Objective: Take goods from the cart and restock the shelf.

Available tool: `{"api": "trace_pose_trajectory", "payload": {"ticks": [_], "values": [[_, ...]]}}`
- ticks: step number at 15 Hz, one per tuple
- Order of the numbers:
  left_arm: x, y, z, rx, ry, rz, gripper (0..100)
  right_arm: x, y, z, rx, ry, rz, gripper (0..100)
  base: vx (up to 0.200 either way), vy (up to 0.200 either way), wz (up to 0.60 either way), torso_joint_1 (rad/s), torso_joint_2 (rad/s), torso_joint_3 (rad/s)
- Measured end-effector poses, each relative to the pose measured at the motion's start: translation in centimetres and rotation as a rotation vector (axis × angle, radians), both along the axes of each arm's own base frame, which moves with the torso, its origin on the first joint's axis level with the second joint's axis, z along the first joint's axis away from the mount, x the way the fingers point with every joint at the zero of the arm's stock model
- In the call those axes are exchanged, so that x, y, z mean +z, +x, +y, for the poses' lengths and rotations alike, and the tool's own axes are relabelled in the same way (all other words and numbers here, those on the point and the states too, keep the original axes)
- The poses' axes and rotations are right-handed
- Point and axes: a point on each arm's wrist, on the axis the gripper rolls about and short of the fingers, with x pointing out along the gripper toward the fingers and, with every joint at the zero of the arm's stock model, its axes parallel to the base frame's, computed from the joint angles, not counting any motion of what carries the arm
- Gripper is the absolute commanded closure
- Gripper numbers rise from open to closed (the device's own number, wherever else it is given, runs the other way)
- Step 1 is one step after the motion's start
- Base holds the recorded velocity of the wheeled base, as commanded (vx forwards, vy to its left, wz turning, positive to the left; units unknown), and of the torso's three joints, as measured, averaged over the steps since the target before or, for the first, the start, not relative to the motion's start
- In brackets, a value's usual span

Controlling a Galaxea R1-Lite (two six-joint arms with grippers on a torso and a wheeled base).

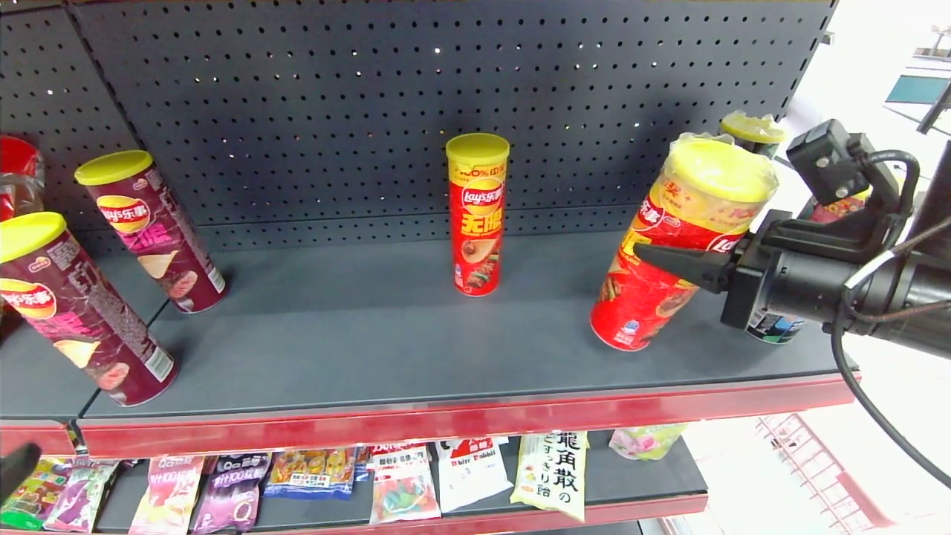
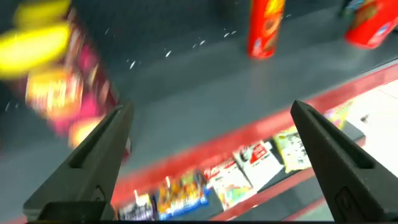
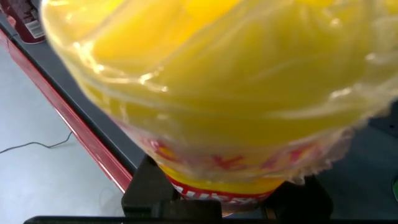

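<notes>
Crisp can, red and cylindrical with a yellow plastic lid (image 1: pixel 698 200), leans tilted at the right end of the dark grey metal shelf (image 1: pixel 371 334), grasped by the right gripper (image 1: pixel 672 264), while the left gripper (image 2: pixel 211 112) hangs released, jaws wide apart.

The shelf (image 1: pixel 371 334) was dark grey with a red front edge, backed by a dark pegboard (image 1: pixel 371 111) dotted with holes. The middle can (image 1: pixel 477 215) and right-hand can (image 1: pixel 646 312) were red with yellow lids. The back-left can (image 1: pixel 152 230) and front-left can (image 1: pixel 74 312) were maroon, also yellow-lidded.
</notes>
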Motion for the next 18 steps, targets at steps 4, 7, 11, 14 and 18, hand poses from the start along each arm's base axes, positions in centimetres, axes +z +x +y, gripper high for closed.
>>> {"api": "trace_pose_trajectory", "payload": {"ticks": [4, 7, 11, 14, 18], "values": [[5.1, 7.9, -2.0, -0.174, 0.033, 0.092, 0, 0.1, 0.7, 0.3, -0.018, -0.002, -0.003, 100, 0.000, 0.000, 0.00, 0.000, 0.00, 0.000], [5.5, 13.9, -5.6, -0.354, 0.058, 0.198, 0, 0.1, 1.0, 0.3, -0.021, -0.003, -0.001, 100, 0.000, 0.000, 0.00, 0.000, 0.00, 0.000], [4.6, 21.6, -9.8, -0.441, 0.069, 0.225, 0, 0.1, 1.1, 0.3, -0.026, -0.002, 0.001, 100, 0.000, 0.000, 0.00, 0.000, 0.00, 0.000], [4.0, 25.8, -11.8, -0.451, 0.094, 0.213, 0, -0.1, 1.1, 0.2, -0.026, -0.002, 0.008, 100, 0.000, 0.000, 0.00, 0.000, 0.00, 0.000], [2.9, 28.7, -13.4, -0.467, 0.107, 0.226, 0, -0.4, 1.0, 0.2, -0.026, -0.005, 0.017, 100, 0.000, 0.000, 0.00, 0.000, 0.00, 0.000]]}}
